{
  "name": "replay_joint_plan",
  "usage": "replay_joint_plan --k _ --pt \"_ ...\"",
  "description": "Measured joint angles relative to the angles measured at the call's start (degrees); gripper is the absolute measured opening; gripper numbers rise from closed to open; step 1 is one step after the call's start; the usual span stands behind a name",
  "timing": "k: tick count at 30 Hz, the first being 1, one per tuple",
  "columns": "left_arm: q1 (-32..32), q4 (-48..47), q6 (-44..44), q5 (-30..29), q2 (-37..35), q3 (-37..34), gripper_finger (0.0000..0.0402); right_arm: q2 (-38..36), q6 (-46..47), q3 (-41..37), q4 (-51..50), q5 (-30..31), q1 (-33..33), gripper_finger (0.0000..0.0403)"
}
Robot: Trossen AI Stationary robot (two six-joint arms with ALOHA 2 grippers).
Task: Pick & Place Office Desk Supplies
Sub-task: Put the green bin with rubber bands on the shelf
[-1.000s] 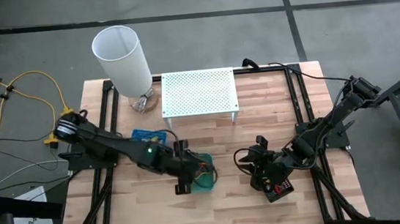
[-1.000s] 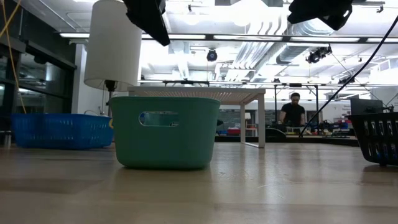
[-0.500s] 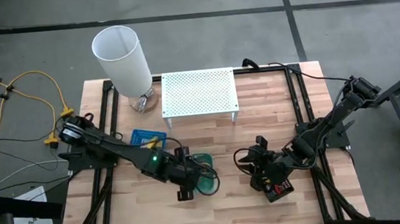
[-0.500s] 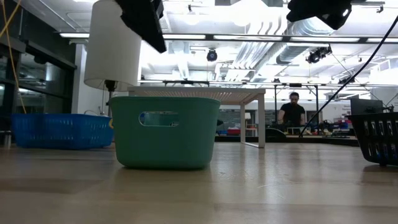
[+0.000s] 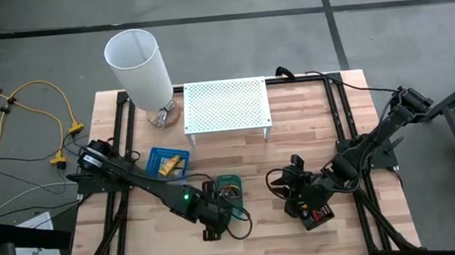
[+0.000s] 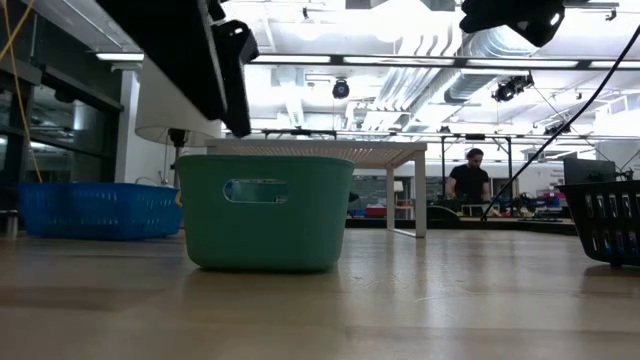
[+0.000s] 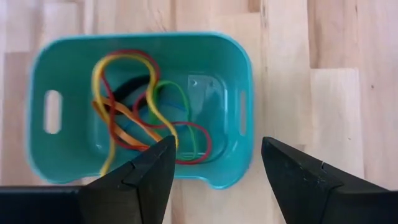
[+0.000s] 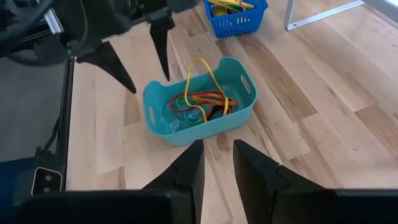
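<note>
Rubber bands [image 7: 140,112] lie tangled inside the teal tray [image 5: 230,185], seen from above near the surface's middle. My left wrist view shows my fingers [image 7: 149,171] spread, empty, just above the tray's rim, probably about to pick something up.

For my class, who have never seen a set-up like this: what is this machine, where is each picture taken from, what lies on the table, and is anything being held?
It is a robot with two dark arms at a wooden table. One picture looks straight down, one looks level across the tabletop, and one comes from each wrist. On the table stand a teal tray of coloured rubber bands, a blue tray, a black tray, a white lamp and a white perforated shelf. The left gripper hangs open above the teal tray, holding nothing. The right gripper, by the black tray, is also empty.
</note>
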Motion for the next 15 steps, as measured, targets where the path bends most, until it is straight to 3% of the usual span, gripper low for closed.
replay_joint_plan --k 15 --pt "-2.22 1.69 -3.21 1.56 4.06 -0.04 0.023 0.0 0.0 0.0 1.7 0.0 0.02 0.0073"
